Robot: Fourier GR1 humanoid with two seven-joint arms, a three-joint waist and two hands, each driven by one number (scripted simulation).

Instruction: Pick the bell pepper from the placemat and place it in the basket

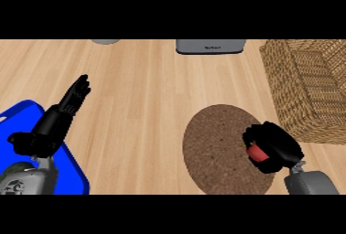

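Note:
A round brown placemat [216, 146] lies on the wooden counter at lower centre-right. Over its right edge my right hand [277, 142] is curled round a red bell pepper [256, 152], of which only a small red patch shows between the fingers. The woven wicker basket [297, 68] stands at the right, just beyond and to the right of that hand. My left hand [64, 112] rests at the left with straight fingers pointing up, holding nothing.
A blue tray [71, 167] lies at the lower left under my left forearm. A grey appliance [211, 46] stands at the top centre edge, and a grey round object [106, 41] peeks in at the top left.

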